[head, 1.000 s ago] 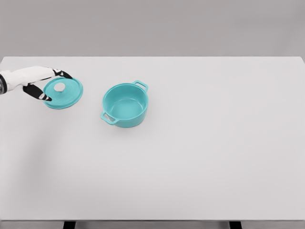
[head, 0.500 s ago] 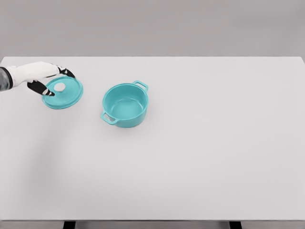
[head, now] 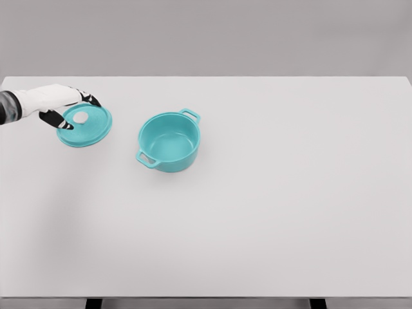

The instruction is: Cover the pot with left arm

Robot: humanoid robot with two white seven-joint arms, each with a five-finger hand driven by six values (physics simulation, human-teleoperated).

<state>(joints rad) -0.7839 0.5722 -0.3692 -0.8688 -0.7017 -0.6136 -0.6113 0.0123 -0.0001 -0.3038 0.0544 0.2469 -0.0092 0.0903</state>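
One teal pot [head: 168, 141] uncovered, lid [head: 85, 125] apart

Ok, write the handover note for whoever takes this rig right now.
Left robot hand: at the lid's left edge, fingers around the white knob; a firm grip cannot be confirmed.
Right arm: out of view.
Lid: flat on the table, left of the pot.
Pot: upright, open, empty.
Done: hand has reached the lid.
Left: grasp the knob, lift, carry right, set the lid on the pot.
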